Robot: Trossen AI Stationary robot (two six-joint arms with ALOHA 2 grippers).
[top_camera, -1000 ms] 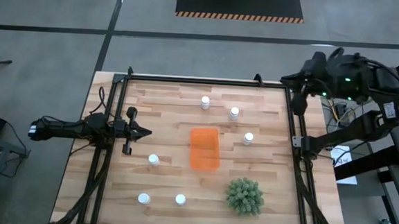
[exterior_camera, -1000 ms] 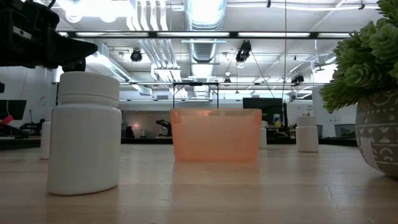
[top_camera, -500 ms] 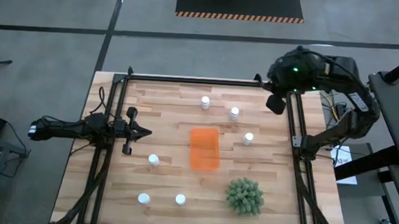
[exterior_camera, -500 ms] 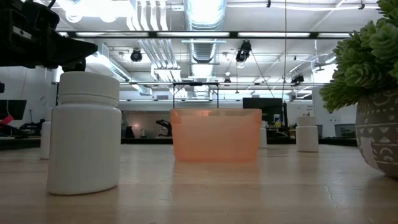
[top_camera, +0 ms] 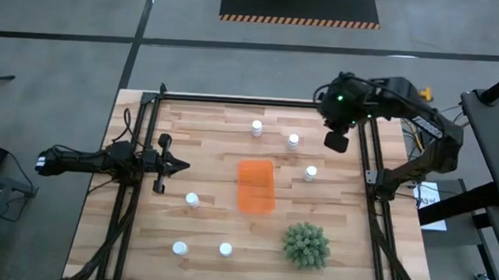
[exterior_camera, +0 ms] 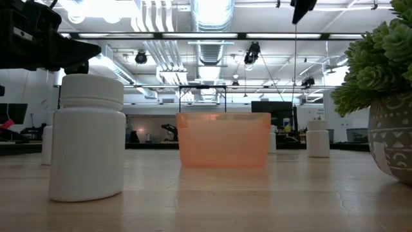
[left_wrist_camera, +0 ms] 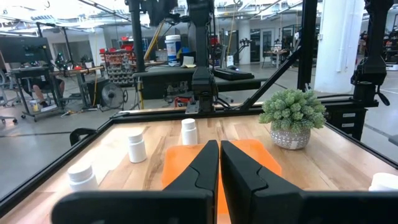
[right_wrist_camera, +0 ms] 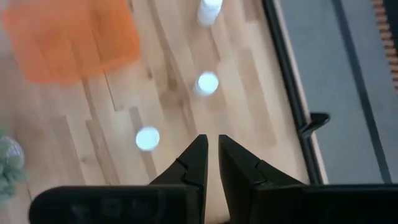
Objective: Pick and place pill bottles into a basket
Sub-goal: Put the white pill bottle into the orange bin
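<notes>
— What do we see past our left gripper?

— Its two dark fingers lie nearly together, a thin gap between them, level over the wooden table. Right behind them sits the orange basket, mostly covered by the fingers.

— And the bottles?

— We count four pill bottles: one upright beyond the basket, one beside the basket, one nearer us at the table's edge, and a cap just showing at the opposite edge.

— Anything else on the table?

— A green spiky plant in a pale patterned pot, well apart from the bottles. A black frame rail runs along the far edge, with a workshop beyond.
</notes>
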